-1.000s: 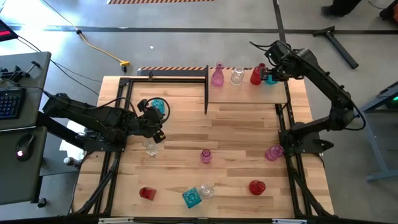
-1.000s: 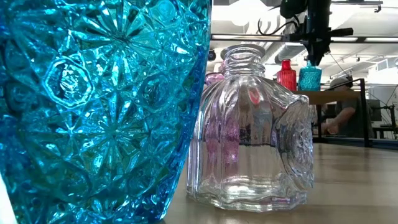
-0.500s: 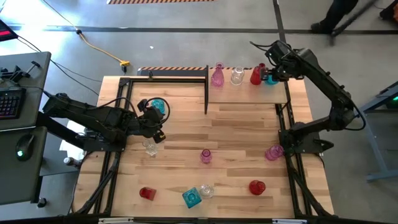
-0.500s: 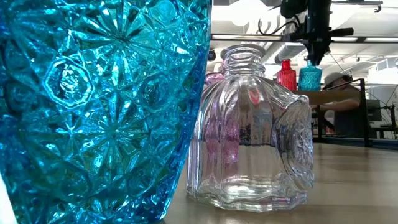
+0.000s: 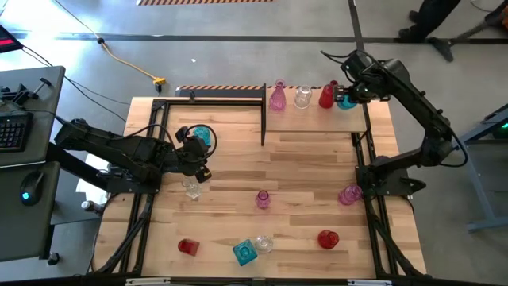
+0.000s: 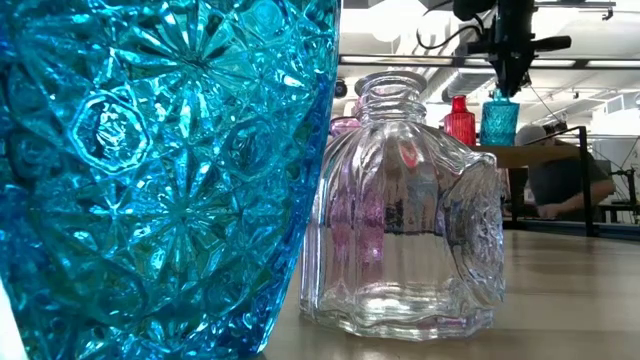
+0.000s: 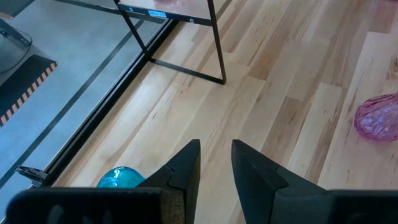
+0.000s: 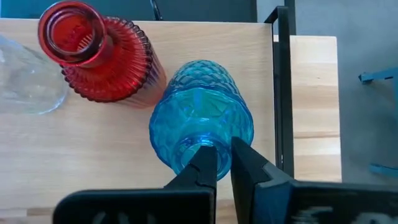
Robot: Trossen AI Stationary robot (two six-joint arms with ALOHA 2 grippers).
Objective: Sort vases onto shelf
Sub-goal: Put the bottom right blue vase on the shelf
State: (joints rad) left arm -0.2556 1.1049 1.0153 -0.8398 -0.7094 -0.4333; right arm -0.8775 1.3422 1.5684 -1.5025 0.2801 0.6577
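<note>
The shelf [image 5: 317,119] stands at the table's far right. It carries a pink vase [image 5: 277,97], a clear one [image 5: 302,97], a red one [image 5: 326,96] and a teal vase [image 5: 344,101]. My right gripper [image 5: 349,94] is shut on the teal vase from above. Over the table's left side my left gripper [image 5: 205,167] is open and holds nothing. It stands between another teal vase [image 5: 200,135] and a clear vase [image 5: 191,188], both of which rest on the tabletop. My right gripper holds the teal vase by the rim of its mouth [image 8: 194,149], pinched between the two fingers. One finger seems to sit in the mouth and the other outside the neck. The fingers come steeply from above. The vase stays upright [image 6: 501,120]; whether its base rests on the shelf I cannot tell.
Loose vases stand on the near half of the table: pink [image 5: 263,199], pink [image 5: 349,195], red [image 5: 187,246], teal [image 5: 245,252], clear [image 5: 264,243] and red [image 5: 328,238]. The shelf's black post [image 5: 263,115] rises at mid-table. A person [image 6: 565,185] moves behind the table.
My right gripper has edged up a little with the teal vase at the shelf's right end. The vase has stayed upright.
</note>
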